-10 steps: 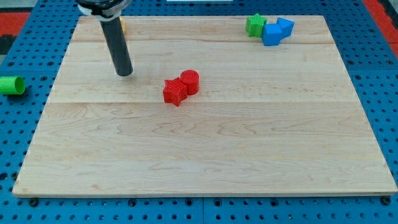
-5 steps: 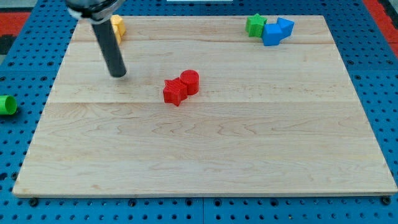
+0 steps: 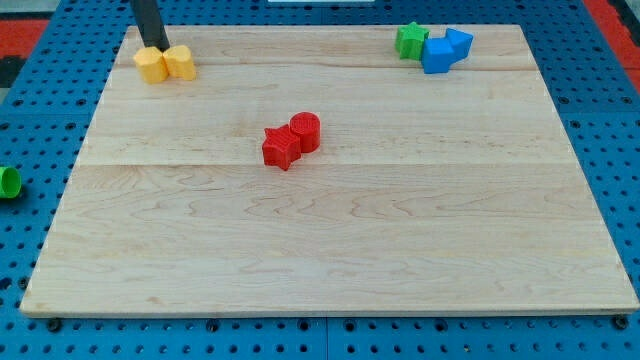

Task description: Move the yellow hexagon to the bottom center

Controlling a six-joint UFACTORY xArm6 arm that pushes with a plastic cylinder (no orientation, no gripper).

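Two yellow blocks sit side by side at the board's top left corner: the left one (image 3: 151, 65) looks like the yellow hexagon, the right one (image 3: 181, 62) is a rounder yellow block touching it. My tip (image 3: 154, 47) is right behind them, at the top edge of the left yellow block. The rod rises out of the view's top.
A red star (image 3: 281, 148) and a red cylinder (image 3: 306, 131) touch near the board's middle. A green star (image 3: 410, 40) and two blue blocks (image 3: 437, 55) (image 3: 459, 43) cluster at the top right. A green cylinder (image 3: 8, 182) lies off the board at the view's left edge.
My tip has moved from the board's upper left area up to the top left corner, behind the yellow blocks. Both yellow blocks now show. The green cylinder has rolled further left.
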